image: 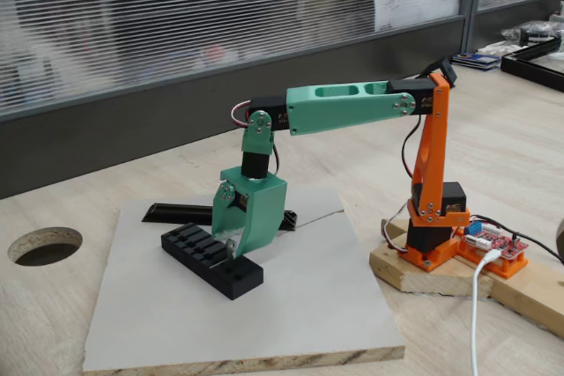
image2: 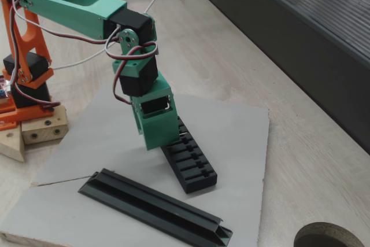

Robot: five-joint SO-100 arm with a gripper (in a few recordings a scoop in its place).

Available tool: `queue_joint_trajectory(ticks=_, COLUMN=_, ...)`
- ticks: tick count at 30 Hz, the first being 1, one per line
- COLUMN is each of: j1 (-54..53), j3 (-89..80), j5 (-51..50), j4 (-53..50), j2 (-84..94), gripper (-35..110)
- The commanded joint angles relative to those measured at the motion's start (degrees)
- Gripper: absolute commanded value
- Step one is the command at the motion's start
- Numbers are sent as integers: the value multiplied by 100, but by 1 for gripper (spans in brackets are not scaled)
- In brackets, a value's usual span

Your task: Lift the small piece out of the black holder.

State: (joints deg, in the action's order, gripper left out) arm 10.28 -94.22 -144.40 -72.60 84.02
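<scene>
The black holder [image: 214,261] lies on the grey board, a slotted block seen in both fixed views [image2: 191,163]. My green gripper [image: 235,253] points straight down onto its far end, fingertips wide apart at the slots. A tiny grey sliver, the small piece [image: 231,245], shows between the tips, still down at the holder's top. In a fixed view the gripper's body [image2: 155,121] covers that end of the holder, and a pale speck shows at its lower edge.
A long black V-profile rail [image2: 156,206] lies on the grey board [image: 291,305] close to the holder. The arm's orange base [image: 434,217] stands on wood blocks off the board. A round hole [image: 44,245] is cut in the table.
</scene>
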Motion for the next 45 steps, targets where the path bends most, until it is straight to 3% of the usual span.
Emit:
queue_joint_trajectory(ticks=1, j1=70, j3=53, j5=-149, j4=-35, j2=70, gripper=37)
queue_joint_trajectory(ticks=38, j1=-132, j3=70, j5=-132, j4=-26, j2=70, gripper=37)
queue_joint_trajectory(ticks=45, j1=-158, j3=79, j5=589, j4=-44, j2=70, gripper=37)
